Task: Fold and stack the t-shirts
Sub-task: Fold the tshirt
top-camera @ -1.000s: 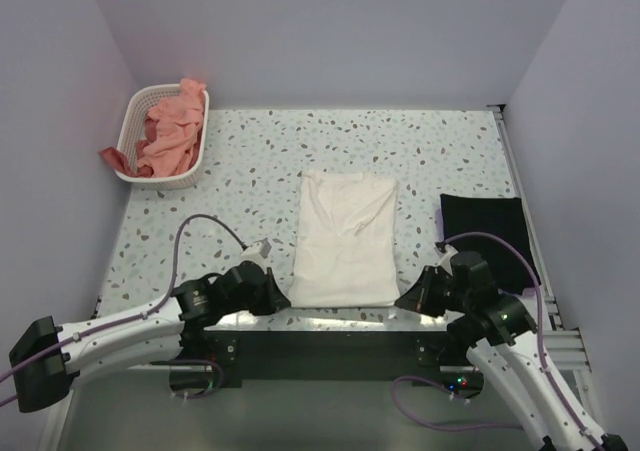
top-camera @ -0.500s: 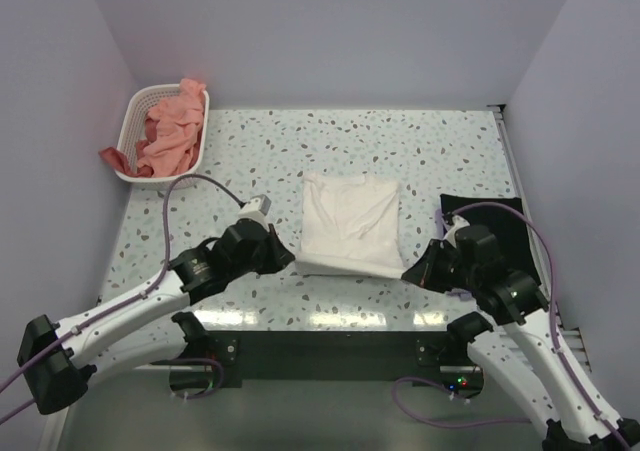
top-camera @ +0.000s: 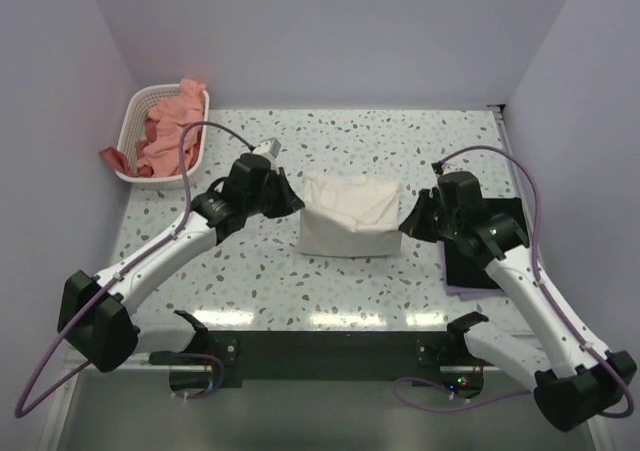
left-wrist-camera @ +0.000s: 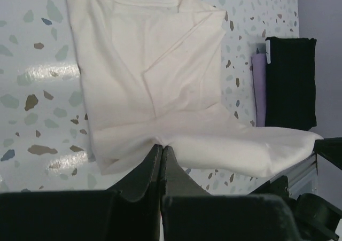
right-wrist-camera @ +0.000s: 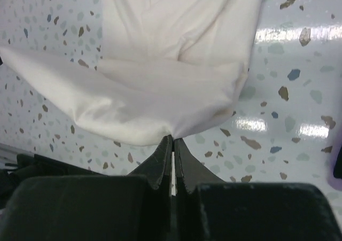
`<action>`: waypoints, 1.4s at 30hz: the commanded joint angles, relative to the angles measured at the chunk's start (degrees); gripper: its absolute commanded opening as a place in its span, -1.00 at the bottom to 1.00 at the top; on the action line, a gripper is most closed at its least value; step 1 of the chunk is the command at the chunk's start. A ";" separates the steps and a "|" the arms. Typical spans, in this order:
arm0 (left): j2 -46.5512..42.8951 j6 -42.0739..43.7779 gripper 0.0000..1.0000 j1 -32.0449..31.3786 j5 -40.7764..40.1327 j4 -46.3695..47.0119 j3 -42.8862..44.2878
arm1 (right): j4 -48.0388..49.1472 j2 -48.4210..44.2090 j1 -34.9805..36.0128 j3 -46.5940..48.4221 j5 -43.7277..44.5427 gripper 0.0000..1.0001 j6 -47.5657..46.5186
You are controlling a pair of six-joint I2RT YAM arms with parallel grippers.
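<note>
A cream-white t-shirt lies mid-table, its near half lifted and carried over the far half. My left gripper is shut on its left hem corner, and my right gripper is shut on the right hem corner. The held hem hangs between them as a sagging band. A folded black t-shirt lies at the right on a lilac one, partly hidden under my right arm. Salmon-pink t-shirts fill the basket.
The white perforated basket stands at the far left corner, with pink cloth hanging over its left rim. Lavender walls close in the speckled table on three sides. A metal rail runs along the right edge.
Both grippers moved from the near edge toward the far side, carrying the cream-white t-shirt's hem up and over. The shirt's visible length has shrunk to about half.
</note>
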 commanded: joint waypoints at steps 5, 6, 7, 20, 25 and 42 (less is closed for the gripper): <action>10.24 0.68 -1.00 8.58 11.33 8.53 11.72 | 12.48 16.24 -8.55 9.30 -2.77 -1.00 -3.89; 11.73 0.25 -1.00 9.11 12.04 9.15 13.04 | 13.62 17.93 -9.26 10.26 -3.12 -1.00 -3.98; 14.44 -0.02 -1.00 9.90 13.00 9.33 15.57 | 14.24 19.95 -10.14 11.93 -4.78 -1.00 -4.07; 44.42 0.07 -1.00 17.29 20.29 14.33 37.03 | 21.81 54.23 -18.75 30.83 -10.77 -1.00 -2.14; 56.73 0.24 -0.65 20.97 26.96 18.72 47.06 | 24.53 63.64 -20.25 37.15 -12.89 -0.75 -0.12; 36.62 2.62 -0.37 17.39 12.66 17.06 23.26 | 23.82 51.35 -17.18 23.12 -4.53 0.45 -5.04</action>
